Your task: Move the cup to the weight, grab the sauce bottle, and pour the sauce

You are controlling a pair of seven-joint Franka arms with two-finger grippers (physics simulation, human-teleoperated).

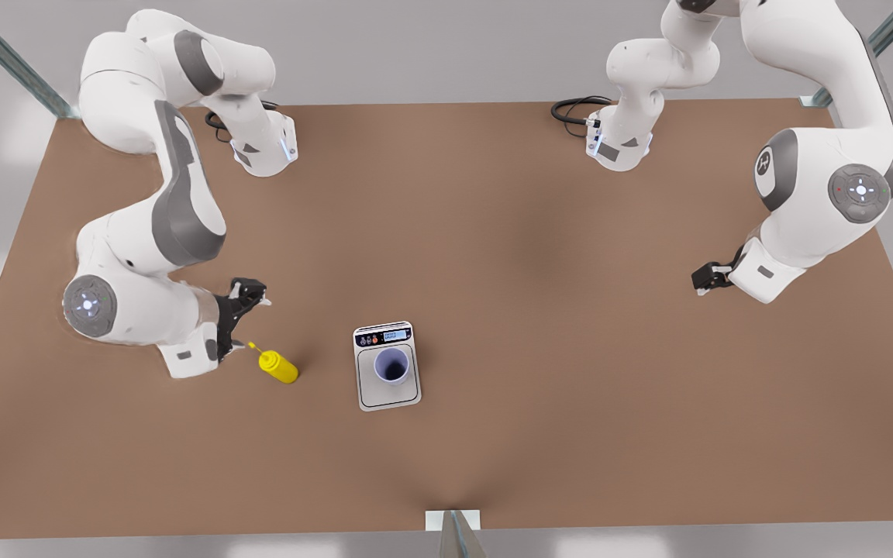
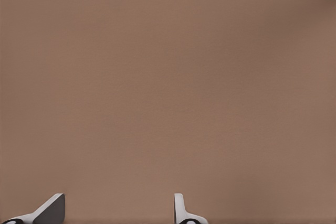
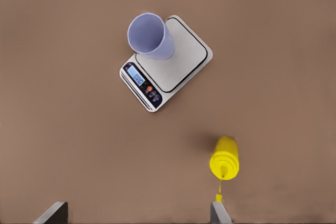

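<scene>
Yellow and cylindrical, the sauce bottle (image 1: pixel 280 366) stands upright on the brown table (image 1: pixel 539 256), just ahead of the right gripper (image 1: pixel 243 319), with its long axis vertical and the thin nozzle (image 3: pixel 220 187) pointing up near the wide-spread, empty fingers (image 3: pixel 52 212). The cup (image 1: pixel 392 365) already stands upright on the weight (image 1: pixel 387 366), farther out beyond the bottle, so the pickup appears to be the step in hand. The left gripper (image 1: pixel 707 278) waits well apart over bare table, fingers (image 2: pixel 51 209) spread and empty; the right arm is clearly the nearer.
</scene>
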